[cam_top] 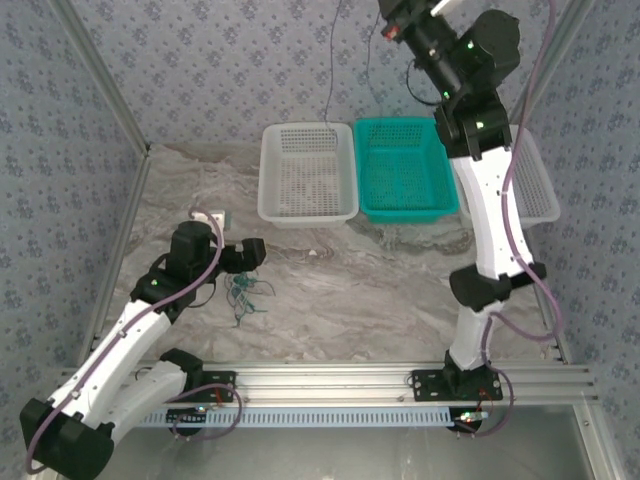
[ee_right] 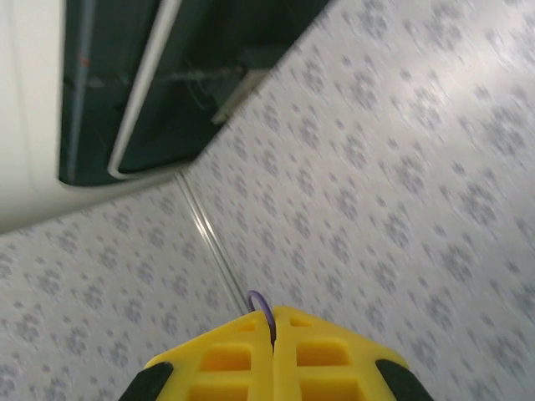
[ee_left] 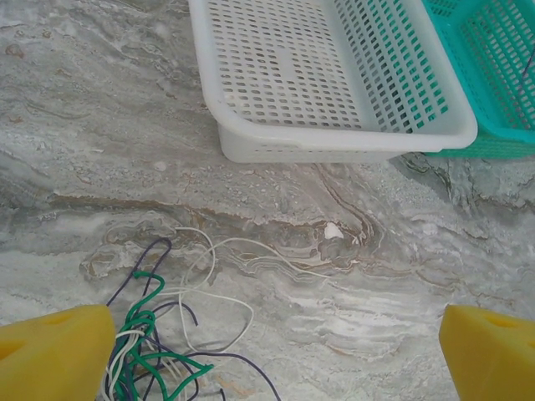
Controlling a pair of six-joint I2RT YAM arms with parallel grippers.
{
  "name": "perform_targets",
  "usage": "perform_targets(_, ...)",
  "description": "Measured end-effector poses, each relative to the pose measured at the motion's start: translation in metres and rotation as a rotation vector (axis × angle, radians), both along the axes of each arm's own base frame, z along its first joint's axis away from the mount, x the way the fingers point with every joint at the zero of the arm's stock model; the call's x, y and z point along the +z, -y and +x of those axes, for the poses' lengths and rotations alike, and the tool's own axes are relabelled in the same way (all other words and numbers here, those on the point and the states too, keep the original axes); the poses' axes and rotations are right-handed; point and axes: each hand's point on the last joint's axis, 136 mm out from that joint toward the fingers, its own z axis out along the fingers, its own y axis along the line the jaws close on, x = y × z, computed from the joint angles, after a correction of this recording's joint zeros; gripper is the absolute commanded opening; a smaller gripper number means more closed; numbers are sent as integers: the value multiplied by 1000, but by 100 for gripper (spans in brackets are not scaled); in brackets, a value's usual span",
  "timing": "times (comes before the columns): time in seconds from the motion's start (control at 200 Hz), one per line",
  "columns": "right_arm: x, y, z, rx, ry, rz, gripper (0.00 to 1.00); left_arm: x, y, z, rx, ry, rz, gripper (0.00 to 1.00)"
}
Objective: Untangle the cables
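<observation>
Left wrist: shows cables (ee_left: 159, 347) heaped at 7 o'clock on marble worktop (ee_left: 393, 284). V. thin, green, white + dark purple, looped over ea. other. Shows left tool (ee_left: 272, 342) spread wide, gripping nothing, near tangle. Right wrist: shows right tool (ee_right: 272, 322) pinched fully closed on dark cable (ee_right: 260, 301). Top external: puts that tool at 1 o'clock, high up, thin strands hanging toward white basket (cam_top: 300, 213).
</observation>
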Motion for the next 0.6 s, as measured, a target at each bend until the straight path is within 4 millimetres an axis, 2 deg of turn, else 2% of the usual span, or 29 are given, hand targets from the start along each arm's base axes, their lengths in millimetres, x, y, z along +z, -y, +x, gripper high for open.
perform_targets(0.06,7,-1,6,5,43,39,0,0,1,-1,-4,0,0,99)
perform_targets(0.135,1,-5,22,5,56,70,0,-1,1,-1,-5,-1,0,99)
perform_targets(0.2,-12,-11,41,12,34,81,0,-1,1,-1,-4,-1,2,99)
perform_targets(0.295,-45,-28,73,45,-34,71,0,-1,1,-1,-3,-1,2,99)
perform_targets(0.37,-84,-46,100,85,-124,35,0,-5,1,-1,-2,-5,3,99)
perform_targets(0.44,-128,-65,123,128,-225,-11,0,-11,1,-3,-3,-19,5,99)
perform_targets(0.51,-184,-87,143,162,-351,-74,0,-16,2,-4,-6,-29,7,99)
perform_targets(0.6,-272,-115,158,174,-528,-176,0,-21,3,-5,-6,-39,6,99)
